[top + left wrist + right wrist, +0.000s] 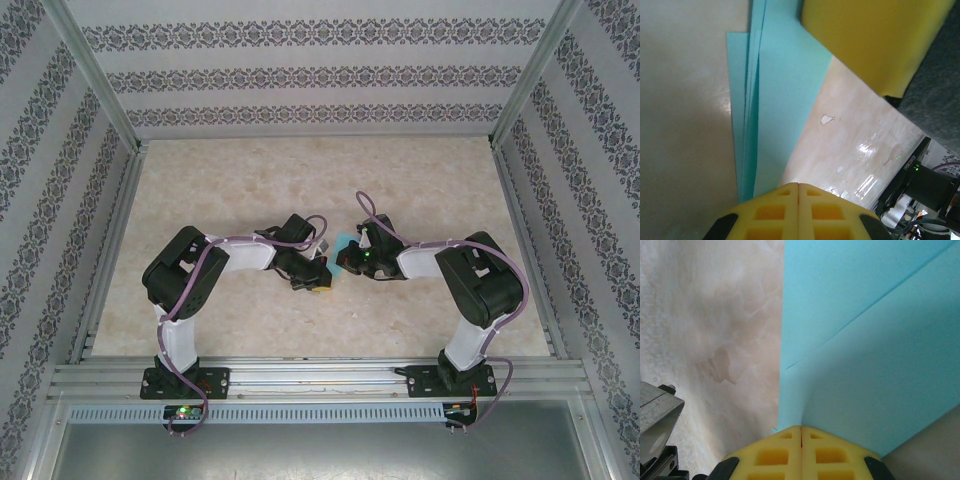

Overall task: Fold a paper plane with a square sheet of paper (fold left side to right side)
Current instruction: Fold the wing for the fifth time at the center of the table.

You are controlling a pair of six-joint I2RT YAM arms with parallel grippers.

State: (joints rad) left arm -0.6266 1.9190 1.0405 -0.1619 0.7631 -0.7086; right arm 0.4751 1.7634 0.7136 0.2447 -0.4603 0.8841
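Note:
The square sheet of paper (346, 247) lies mid-table, light turquoise and folded into a slim, layered paper-plane shape. In the left wrist view the paper (780, 100) tapers toward my left gripper (798, 185), whose yellow jaws are shut, with the tip at the paper's narrow end. One yellow finger (875, 40) of the right gripper rests over the paper's wide end. From the right wrist camera, the paper (865, 340) shows a diagonal flap edge, and my right gripper (801, 428) is shut with its tip against the sheet. From above, the left gripper (322, 283) and right gripper (350, 265) nearly meet.
The beige marbled tabletop (250, 190) spreads around the paper. Patterned walls and metal frame posts (100, 80) enclose the table. The right arm's black body with a green light (920, 175) stands close to the left gripper.

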